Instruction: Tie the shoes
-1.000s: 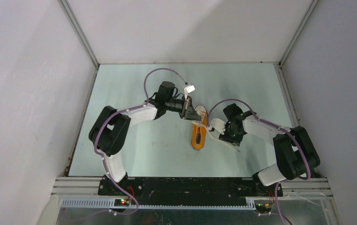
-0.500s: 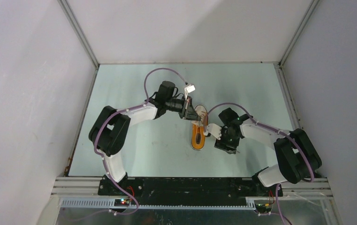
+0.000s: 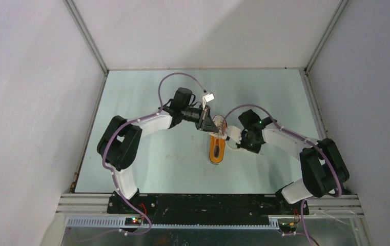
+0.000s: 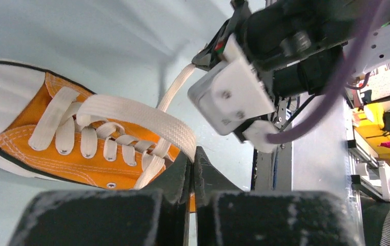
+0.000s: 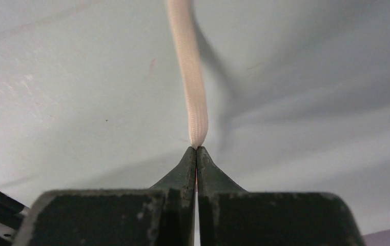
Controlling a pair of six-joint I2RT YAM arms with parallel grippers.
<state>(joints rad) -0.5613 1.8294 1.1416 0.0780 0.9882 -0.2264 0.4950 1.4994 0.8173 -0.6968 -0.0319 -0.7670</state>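
Your right gripper (image 3: 231, 137) has moved in the last second. It dipped toward the near side of the shoe and now sits further back, just beside the small orange canvas sneaker (image 3: 217, 149) with its white rubber toe cap. Its jaws are pressed together on the end of a flat white lace (image 5: 190, 77), which runs in a slack curve away from the tips over the pale green table (image 3: 146, 102).

Your left gripper (image 4: 191, 156) has barely shifted. It is pinched closed on the other lace strand (image 4: 136, 110), a broad white band arching over the eyelets. With both strands in hand and no knot visible, you look set up to cross them; the tying itself seems hardly begun.

The sneaker lies mid-table, heel toward the arm bases and toe partly hidden under the left gripper. It sits well apart from every table edge and from the white enclosure walls (image 3: 39, 77), so you have open table on all sides. The tight spot is over the shoe, where the two grippers are near each other and the right wrist's housing sits close to the arching strand. Sweep outward rather than across.
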